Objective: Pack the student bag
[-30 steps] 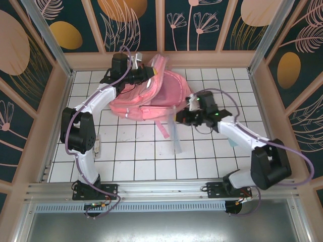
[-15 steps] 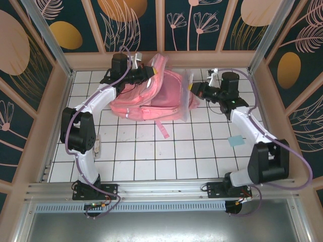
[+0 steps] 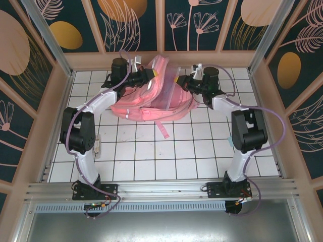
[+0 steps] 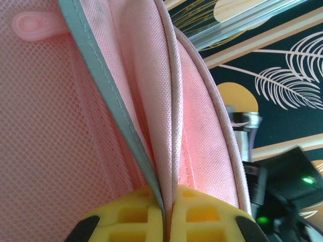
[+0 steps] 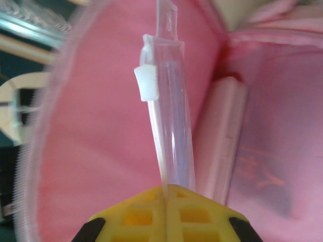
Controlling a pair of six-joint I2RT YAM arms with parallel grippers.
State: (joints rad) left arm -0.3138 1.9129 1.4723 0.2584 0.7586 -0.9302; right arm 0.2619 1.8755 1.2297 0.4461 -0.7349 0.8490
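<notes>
Pink student bag [image 3: 146, 103] gapes just ahead of the right gripper [image 5: 165, 191], which pinches a long clear sleeve [image 5: 174, 131] pointing straight in; the left gripper [image 4: 164, 204] pinches its rim [image 4: 170, 101].

The rim of the student bag [image 5: 101, 151] is blurred at the left of the right wrist view, and the clear sleeve [image 5: 171, 126] runs off its top edge. The sleeve's contents cannot be told.
</notes>
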